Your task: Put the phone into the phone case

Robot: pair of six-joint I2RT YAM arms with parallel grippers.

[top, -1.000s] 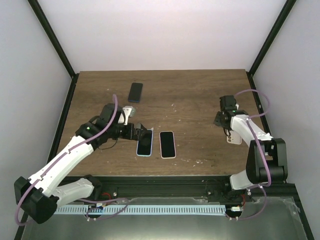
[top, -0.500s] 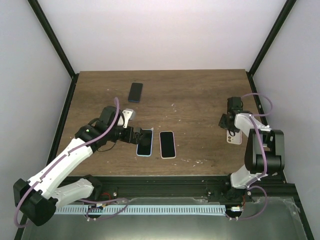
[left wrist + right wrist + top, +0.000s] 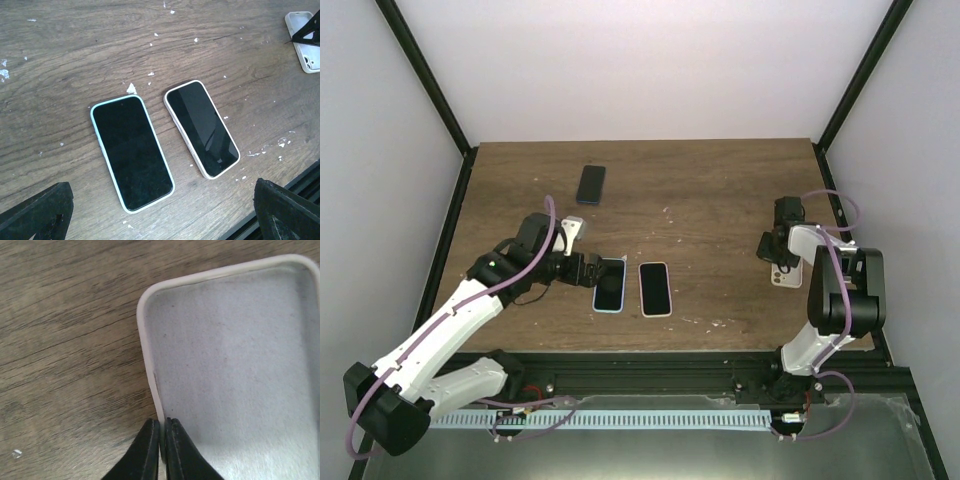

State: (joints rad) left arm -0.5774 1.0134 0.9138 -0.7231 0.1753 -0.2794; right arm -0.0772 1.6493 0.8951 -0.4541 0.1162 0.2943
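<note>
wood table (image 3: 720,190): r gripper (image 3: 161,424) pinches phone case (image 3: 235,365) rim; l gripper (image 3: 161,200) wide open over teal phone (image 3: 132,152)

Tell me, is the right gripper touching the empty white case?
Touching. The right wrist view shows the right gripper pinched shut on the white case at its side wall, with no gap on either side.

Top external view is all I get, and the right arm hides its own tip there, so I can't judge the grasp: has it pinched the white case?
Observer: Yes, the right wrist view shows the right jaws shut on the side wall of the white case.
Operator: Anything inside it?
Observer: No, it is empty; its bare inner face shows.
Operator: And the left jaws?
Observer: Wide open above the blue-cased phone and the white-cased phone, touching neither.
</note>
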